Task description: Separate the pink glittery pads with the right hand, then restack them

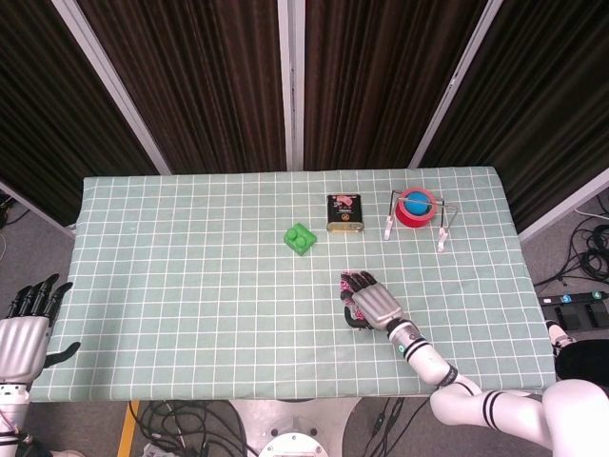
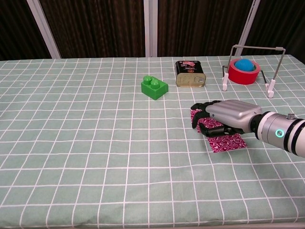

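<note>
- Lying flat on the checked cloth (image 2: pixel 95 157): the pink glittery pads (image 2: pixel 226 141), three thin squares overlapping in a stepped row, not yet stacked evenly.
- Covering the far pad from above: the right hand (image 2: pixel 224 118), palm down, fingers (image 2: pixel 199 109) curling over the far edge of that pad; the near pad showing just below and behind the wrist.
- Possibly pinching the far pad, but not showing clearly whether gripping or only pressing on it.
- Judging the pads as very light, thin and floppy, probably foam or felt, with a rough glitter face giving good friction against the fingers.
- Being so flat against the cloth, offering almost no edge to pinch; sliding under light pressure looking easier than lifting.
- Taking hold best at a free corner or edge, away from the overlap, pressing lightly and dragging toward the other pads.
- Risking to wrinkle the cloth or drag the pads together when pressing too hard.
- Waiting far to the left of the working hand, beyond the table edge: the left hand (image 1: pixel 27 328), released, fingers spread, holding nothing.
</note>
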Controlling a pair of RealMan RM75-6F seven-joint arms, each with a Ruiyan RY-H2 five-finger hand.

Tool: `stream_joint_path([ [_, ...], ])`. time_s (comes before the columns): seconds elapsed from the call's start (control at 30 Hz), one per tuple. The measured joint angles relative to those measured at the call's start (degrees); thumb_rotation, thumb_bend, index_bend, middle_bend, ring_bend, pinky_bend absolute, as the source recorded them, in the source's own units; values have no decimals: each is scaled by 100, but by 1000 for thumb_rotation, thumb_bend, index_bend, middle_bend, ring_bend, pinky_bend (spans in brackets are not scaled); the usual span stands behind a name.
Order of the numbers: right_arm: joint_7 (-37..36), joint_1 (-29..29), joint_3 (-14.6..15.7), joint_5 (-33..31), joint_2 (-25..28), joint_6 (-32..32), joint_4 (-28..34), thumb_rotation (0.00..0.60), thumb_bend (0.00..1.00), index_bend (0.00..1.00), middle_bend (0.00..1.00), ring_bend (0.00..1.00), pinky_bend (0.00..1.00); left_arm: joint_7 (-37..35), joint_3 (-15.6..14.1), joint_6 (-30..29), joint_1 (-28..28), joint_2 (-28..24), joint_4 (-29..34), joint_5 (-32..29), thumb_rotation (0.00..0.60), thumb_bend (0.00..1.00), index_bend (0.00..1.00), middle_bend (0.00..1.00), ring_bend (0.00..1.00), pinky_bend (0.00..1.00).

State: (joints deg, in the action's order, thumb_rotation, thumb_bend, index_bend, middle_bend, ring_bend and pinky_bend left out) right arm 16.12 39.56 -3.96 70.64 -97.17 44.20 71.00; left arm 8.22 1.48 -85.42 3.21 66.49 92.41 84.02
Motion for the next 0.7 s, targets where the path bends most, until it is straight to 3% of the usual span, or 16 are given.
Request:
stream_joint_path([
  [0.3, 62, -39, 85, -42, 93, 6, -16, 73, 596, 280, 5, 0, 0, 1, 3, 17, 3, 3, -4, -12, 600, 30, 176, 150, 115, 127],
  [0.7, 101, -233, 220, -118, 608, 107, 71, 66, 602, 280, 4, 0, 0, 43, 9, 26, 22, 17, 17, 12, 600, 30, 176, 150, 115, 127],
])
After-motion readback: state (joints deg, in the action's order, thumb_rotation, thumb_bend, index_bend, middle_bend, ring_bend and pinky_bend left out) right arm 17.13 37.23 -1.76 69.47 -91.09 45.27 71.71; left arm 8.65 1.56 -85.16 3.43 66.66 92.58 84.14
